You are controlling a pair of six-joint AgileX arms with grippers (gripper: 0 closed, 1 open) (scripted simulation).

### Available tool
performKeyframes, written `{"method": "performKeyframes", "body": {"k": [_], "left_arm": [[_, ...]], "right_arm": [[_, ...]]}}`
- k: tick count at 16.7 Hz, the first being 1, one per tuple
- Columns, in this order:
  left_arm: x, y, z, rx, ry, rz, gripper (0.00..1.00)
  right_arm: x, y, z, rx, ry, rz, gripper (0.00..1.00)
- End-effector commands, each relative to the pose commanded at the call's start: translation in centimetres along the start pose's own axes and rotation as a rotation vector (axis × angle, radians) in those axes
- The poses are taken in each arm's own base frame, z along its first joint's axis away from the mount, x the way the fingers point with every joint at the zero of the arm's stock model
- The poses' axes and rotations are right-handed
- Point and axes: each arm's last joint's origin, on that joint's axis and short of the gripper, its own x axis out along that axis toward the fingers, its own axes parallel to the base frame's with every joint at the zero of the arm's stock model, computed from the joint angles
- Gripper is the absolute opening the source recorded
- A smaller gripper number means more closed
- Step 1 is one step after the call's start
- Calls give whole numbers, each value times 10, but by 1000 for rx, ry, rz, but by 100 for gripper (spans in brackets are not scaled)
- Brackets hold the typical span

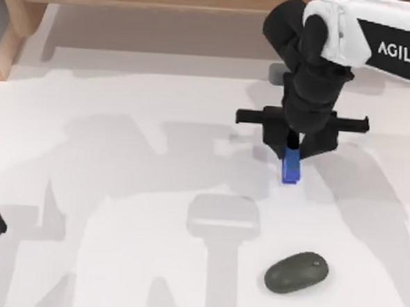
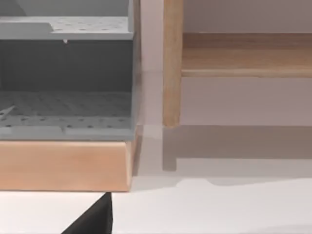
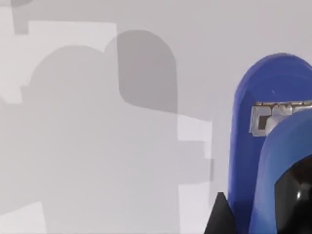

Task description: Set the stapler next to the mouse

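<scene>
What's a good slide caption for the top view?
Right arm's tool over the blue stapler, mouse nearer the table's front edge, left arm parked at left.

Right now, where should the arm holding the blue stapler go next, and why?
Probably set it down almost where it is and let go. The right gripper seems shut on the stapler, well apart from the mouse, with bare table between them.

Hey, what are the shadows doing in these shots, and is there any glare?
Top view: broad soft grey arm shadows spread over the table; the mouse has a faint sheen, no harsh glare. Right wrist view: blocky shadows on the table beside the stapler. Left wrist view: a shadow runs under the wooden post.
</scene>
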Motion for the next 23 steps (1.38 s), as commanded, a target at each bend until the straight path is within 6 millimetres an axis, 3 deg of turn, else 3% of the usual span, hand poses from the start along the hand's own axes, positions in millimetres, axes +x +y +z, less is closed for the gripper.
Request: {"method": "performKeyframes", "body": {"k": [2,7,20,23], "left_arm": [[0,0,0,0,0,0,100],[0,0,0,0,0,0,100],[0,0,0,0,0,0,100],[0,0,0,0,0,0,100]], "right_arm": [[14,-3,-4,2,42,-32,0],[14,-3,-4,2,43,-33,0],[14,-3,-4,2,43,-33,98],[14,-3,-4,2,43,-33,100]]}}
